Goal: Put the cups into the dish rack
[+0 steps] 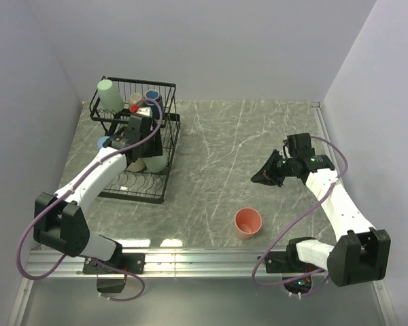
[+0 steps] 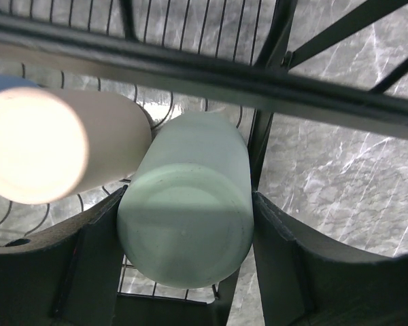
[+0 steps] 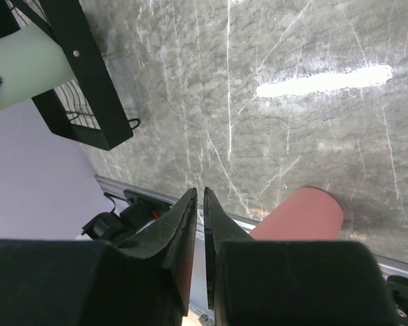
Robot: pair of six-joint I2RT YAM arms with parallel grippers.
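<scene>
From the top view you can count seven cups and one dish rack [image 1: 141,81], which sits in the upper left of the frame. Six cups are at the rack. A second pale green tumbler [image 1: 110,95] leans at the basket's upper left corner. The small beige mug [image 1: 136,99] and the small dark-blue cup [image 1: 153,97] are in the basket. The light blue tumbler [image 1: 104,142], the beige tumbler [image 1: 133,164] and the pale green tumbler [image 1: 156,162] are lower down, on the long tier under your left arm [image 1: 95,173]. The seventh, the salmon tumbler [image 1: 248,222], stands mouth up in the lower centre, well apart from the rack and near your right arm [image 1: 336,204]. The grey marbled table [image 1: 217,142] has pale walls [image 1: 224,47] on three sides and a metal rail [image 1: 204,257] along its near edge.

In the left wrist view, your left gripper [image 2: 188,197] is clenched on the pale green tumbler, one finger [image 2: 88,261] on each side. The beige tumbler lies touching it at left, with rack wires above.

In the right wrist view, your right gripper [image 3: 199,193] holds nothing. Its fingers are drawn almost together, with only a sliver between them. The salmon tumbler shows at lower right and a rack corner at upper left.
</scene>
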